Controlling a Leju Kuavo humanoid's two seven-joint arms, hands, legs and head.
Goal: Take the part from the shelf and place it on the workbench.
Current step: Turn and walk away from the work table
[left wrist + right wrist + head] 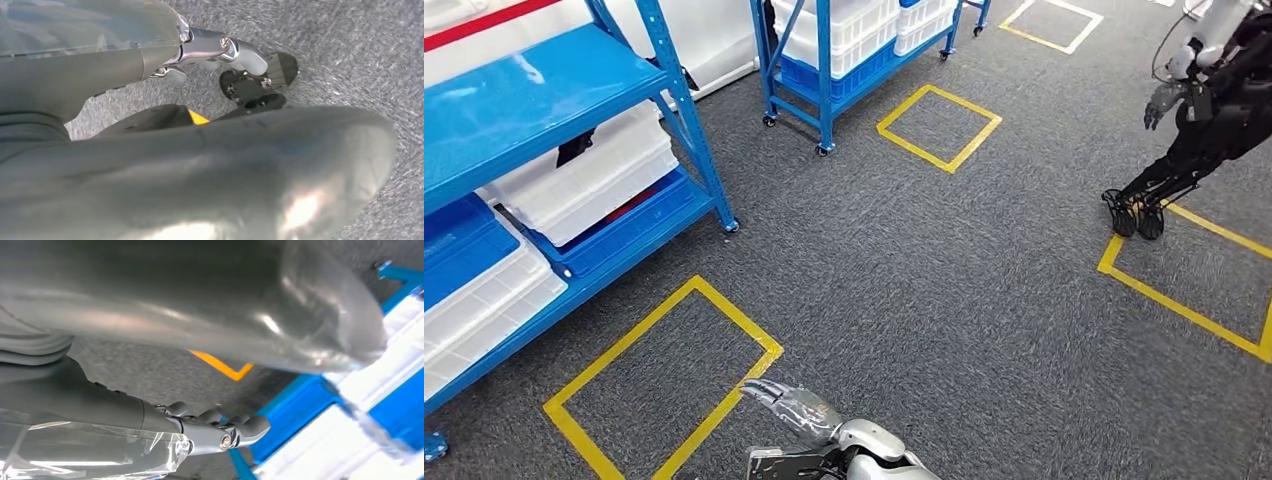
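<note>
- The right robot hand (215, 429) is held low over the carpet, fingers loosely apart, nothing gripped; the left robot hand (215, 47) hangs likewise empty.
- A yellow taped square (734, 315) is marked just ahead at 11 o'clock.
- The blue shelf (524, 95) stands at 9 to 10 o'clock, loaded with white bins (594, 175); the part cannot be made out and is presumably inside one.
- It is probably rigid and light, best taken across its sides.
- Another robot (1199, 120) stands at 2 o'clock.
</note>
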